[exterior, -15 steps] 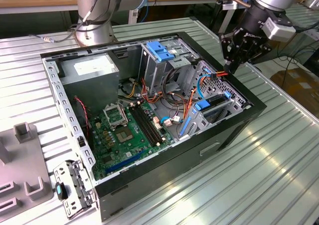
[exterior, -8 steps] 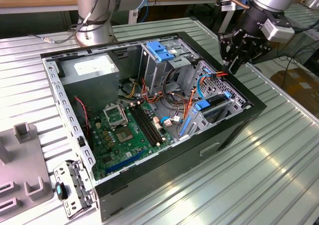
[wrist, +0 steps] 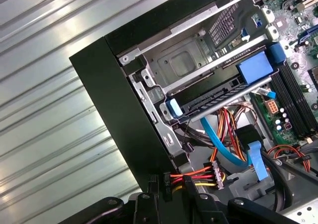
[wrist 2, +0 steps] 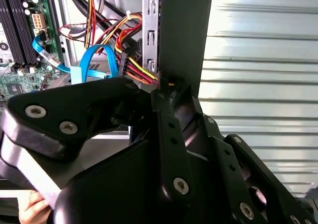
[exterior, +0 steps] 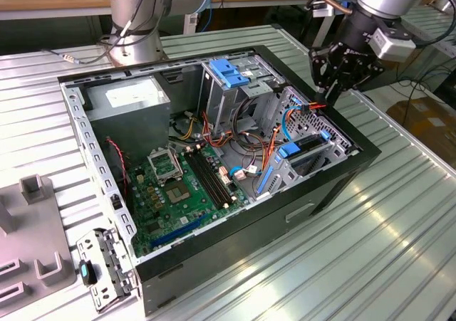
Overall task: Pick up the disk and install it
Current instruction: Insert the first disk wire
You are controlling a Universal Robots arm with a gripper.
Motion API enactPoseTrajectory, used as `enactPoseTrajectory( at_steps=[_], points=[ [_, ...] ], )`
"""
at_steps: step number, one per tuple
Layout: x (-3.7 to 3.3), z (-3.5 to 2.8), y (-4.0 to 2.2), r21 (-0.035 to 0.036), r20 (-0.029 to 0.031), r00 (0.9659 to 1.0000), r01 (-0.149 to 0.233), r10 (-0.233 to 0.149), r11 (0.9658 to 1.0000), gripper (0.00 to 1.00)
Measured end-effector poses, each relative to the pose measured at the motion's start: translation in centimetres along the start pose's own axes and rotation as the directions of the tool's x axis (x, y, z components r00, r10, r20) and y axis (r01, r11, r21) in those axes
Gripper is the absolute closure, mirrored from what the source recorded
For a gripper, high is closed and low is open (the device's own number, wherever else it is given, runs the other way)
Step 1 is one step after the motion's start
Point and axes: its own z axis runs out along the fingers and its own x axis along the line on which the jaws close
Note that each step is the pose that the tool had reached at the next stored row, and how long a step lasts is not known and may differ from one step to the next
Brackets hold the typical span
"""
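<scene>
In the exterior view, the arm is reached down from the view's upper right, and the black gripper [exterior: 333,86] is held over the far corner of the open computer case [exterior: 335,186] on a ribbed metal table [exterior: 370,264]. The disk [exterior: 308,144] is seated in the metal bay below, edge-on, dark, with blue plastic tabs.

In the second wrist view, the jaws are seen part open around the end of a wire bundle [wrist 2: 141,75], red, yellow and black.

In the first wrist view, the disk [wrist: 218,97] is slotted flat in the bay, beside the green circuit board [wrist: 293,100].
</scene>
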Motion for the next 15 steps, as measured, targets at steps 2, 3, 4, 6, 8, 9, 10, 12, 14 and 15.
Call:
enactPoseTrajectory(
  at_steps=[2, 3, 4, 6, 8, 9, 10, 12, 14, 15],
  points=[
    [0.01, 0.01, 0.0, -0.0002, -0.0001, 1.0, 0.0, 0.0, 1.0, 0.69],
    [0.01, 0.02, -0.01, -0.0002, -0.0001, 1.0, 0.0, 0.0, 1.0, 0.75],
    [0.01, 0.02, -0.01, -0.0003, -0.0002, 1.0, 0.0, 0.0, 1.0, 0.82],
    [0.03, -0.02, -0.02, 0.0002, 0.0002, 1.0, 0.0, 0.0, 1.0, 0.83],
    [0.05, -0.23, -0.03, -0.0003, 0.0, 1.0, 0.0, 0.0, 1.0, 0.83],
    [0.06, -0.38, -0.04, -0.0005, 0.0002, 1.0, 0.0, 0.0, 1.0, 0.83],
    [0.06, -0.46, -0.04, -0.0005, 0.0002, 1.0, 0.0, 0.0, 1.0, 0.83],
    [0.06, -0.48, -0.05, -0.0005, 0.0003, 1.0, -0.006, 0.006, 1.0, 0.83],
    [0.06, -0.49, -0.04, -0.001, -0.0001, 0.9999, -0.014, 0.014, 0.9999, 0.83],
    [0.06, -0.49, -0.04, -0.001, -0.0002, 0.9999, -0.016, 0.016, 0.9999, 0.83]
  ],
)
